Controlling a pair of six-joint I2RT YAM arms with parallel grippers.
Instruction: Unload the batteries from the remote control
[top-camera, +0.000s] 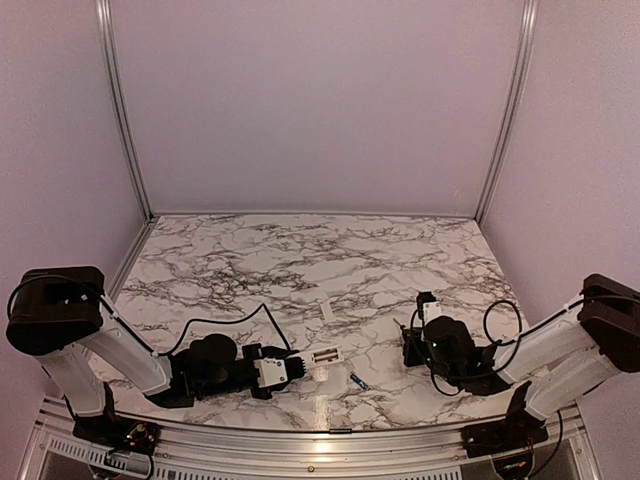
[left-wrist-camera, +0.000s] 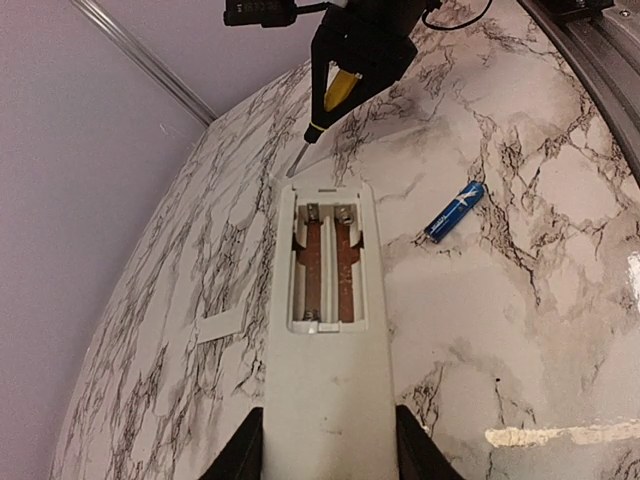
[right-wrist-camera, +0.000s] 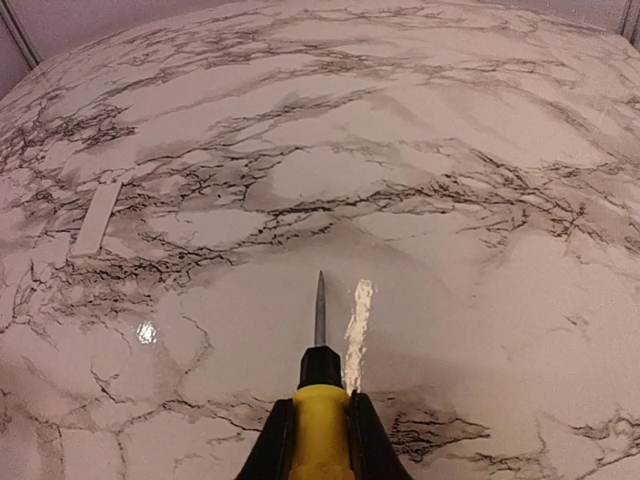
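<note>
My left gripper (left-wrist-camera: 328, 455) is shut on the near end of the remote control (left-wrist-camera: 330, 380), a long white bar held up off the table. Its battery compartment (left-wrist-camera: 325, 265) is uncovered and shows two bare brown slots with metal contacts. One blue battery (left-wrist-camera: 455, 211) with silvery ends lies on the marble to the right of the remote, also visible from above (top-camera: 358, 381). My right gripper (right-wrist-camera: 320, 440) is shut on a yellow-handled screwdriver (right-wrist-camera: 320, 420), whose tip hovers just above the table, a short way beyond the remote's far end.
A small flat white cover piece (top-camera: 327, 310) lies on the marble table (top-camera: 300, 260) behind the remote, also in the right wrist view (right-wrist-camera: 97, 218). Purple walls enclose the back and sides. A metal rail (top-camera: 330, 432) runs along the near edge.
</note>
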